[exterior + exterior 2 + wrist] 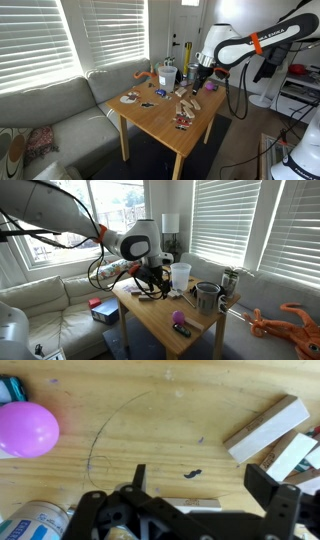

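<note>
My gripper [200,490] is open and empty, hovering just above the wooden table [150,420]. Between its fingers lies a small black mustache-shaped mark [194,473] and, nearer the palm, a flat pale block [195,505]. Light wooden blocks [265,428] lie to one side and a purple ball [27,428] to the other. In both exterior views the gripper [203,74] [150,277] hangs over the table near the wooden blocks [187,103].
A white cup [166,74] and a metal mug [206,297] stand on the table [160,115]. A can [35,520] lies by the gripper. A grey sofa [55,110] borders the table. An orange octopus toy [285,323] lies on the sofa. Window blinds stand behind.
</note>
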Available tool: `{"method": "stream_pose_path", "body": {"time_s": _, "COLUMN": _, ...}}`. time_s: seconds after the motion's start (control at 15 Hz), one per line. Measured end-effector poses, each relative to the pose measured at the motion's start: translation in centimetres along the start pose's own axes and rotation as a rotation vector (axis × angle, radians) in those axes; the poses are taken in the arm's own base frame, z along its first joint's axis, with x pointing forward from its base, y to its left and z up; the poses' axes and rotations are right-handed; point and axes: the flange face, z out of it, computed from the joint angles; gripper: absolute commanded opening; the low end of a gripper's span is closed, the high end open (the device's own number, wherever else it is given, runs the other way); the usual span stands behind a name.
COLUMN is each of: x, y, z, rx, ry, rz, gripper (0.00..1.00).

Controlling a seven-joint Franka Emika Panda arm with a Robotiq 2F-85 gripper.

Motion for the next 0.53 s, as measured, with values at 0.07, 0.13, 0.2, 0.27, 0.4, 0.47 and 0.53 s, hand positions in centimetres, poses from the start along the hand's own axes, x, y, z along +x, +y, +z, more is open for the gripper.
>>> {"method": "stream_pose_path", "body": {"time_s": 0.07, "x": 0.3, "y": -0.3, "z": 0.4, "rx": 0.000, "ry": -0.006, "rz": -0.008, "gripper": 1.00}}
{"method": "stream_pose_path", "body": {"time_s": 0.13, "x": 0.6, "y": -0.6, "z": 0.8, "rx": 0.000, "ry": -0.014, "rz": -0.014, "gripper": 1.00}}
{"method": "stream_pose_path", "body": {"time_s": 0.2, "x": 0.8, "y": -0.8, "z": 1.2, "rx": 0.001, "ry": -0.021, "rz": -0.019, "gripper": 1.00}}
{"method": "stream_pose_path", "body": {"time_s": 0.27, "x": 1.0, "y": -1.0, "z": 1.6, "rx": 0.001, "ry": -0.028, "rz": -0.021, "gripper": 1.00}}
{"method": "stream_pose_path", "body": {"time_s": 0.4, "x": 1.3, "y": -0.9, "z": 2.3, "rx": 0.001, "ry": -0.037, "rz": -0.021, "gripper": 1.00}}
{"method": "stream_pose_path", "body": {"time_s": 0.47, "x": 1.5, "y": -0.9, "z": 2.6, "rx": 0.001, "ry": -0.036, "rz": -0.022, "gripper": 1.00}}
{"method": "stream_pose_path", "body": {"time_s": 0.53, "x": 1.6, "y": -0.9, "z": 2.9, "rx": 0.001, "ry": -0.030, "rz": -0.022, "gripper": 1.00}}
